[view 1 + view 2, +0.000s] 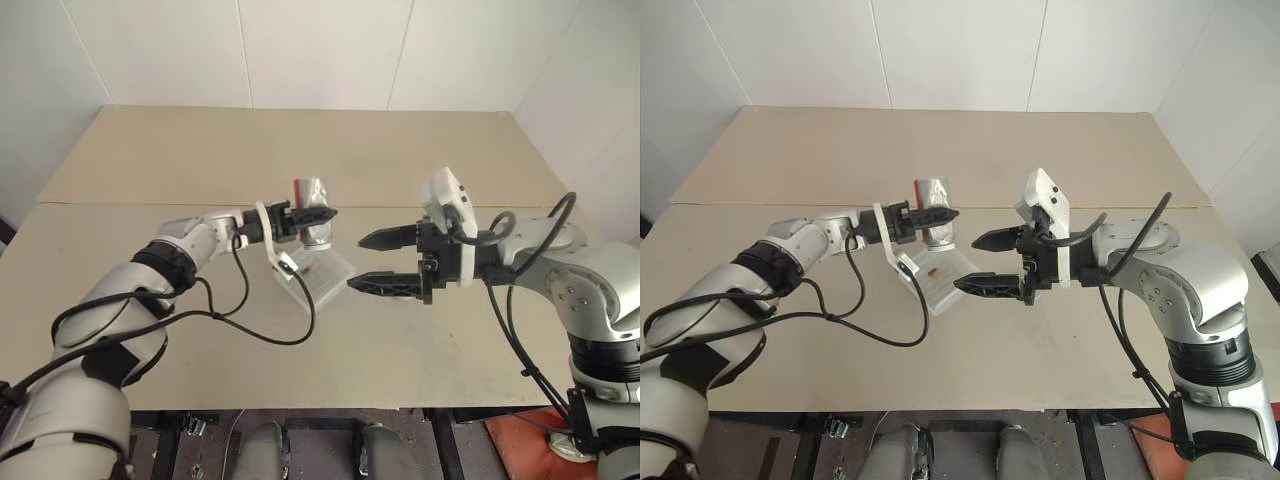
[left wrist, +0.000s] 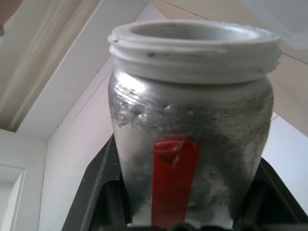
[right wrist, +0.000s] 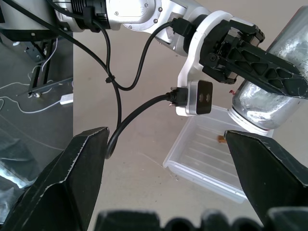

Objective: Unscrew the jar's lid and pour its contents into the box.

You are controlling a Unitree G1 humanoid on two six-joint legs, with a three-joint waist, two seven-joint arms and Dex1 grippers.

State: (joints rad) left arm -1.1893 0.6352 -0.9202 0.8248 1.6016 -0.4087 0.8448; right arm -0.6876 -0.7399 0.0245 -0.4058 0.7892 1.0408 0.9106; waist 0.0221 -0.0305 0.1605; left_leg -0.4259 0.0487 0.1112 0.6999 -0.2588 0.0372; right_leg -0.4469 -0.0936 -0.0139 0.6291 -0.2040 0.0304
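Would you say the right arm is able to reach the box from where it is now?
Probably yes: the right gripper hangs open beside the box, nothing between; the jar, held by the left gripper, is tilted over the box's far side.

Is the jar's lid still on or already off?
Off. The jar, clamped in the left gripper, shows a bare threaded open mouth, tipped downward over the box.

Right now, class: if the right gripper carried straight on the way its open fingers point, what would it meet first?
Probably the left gripper, shut on the tilted jar above the box; the right gripper points at them, though depth is hard to judge.
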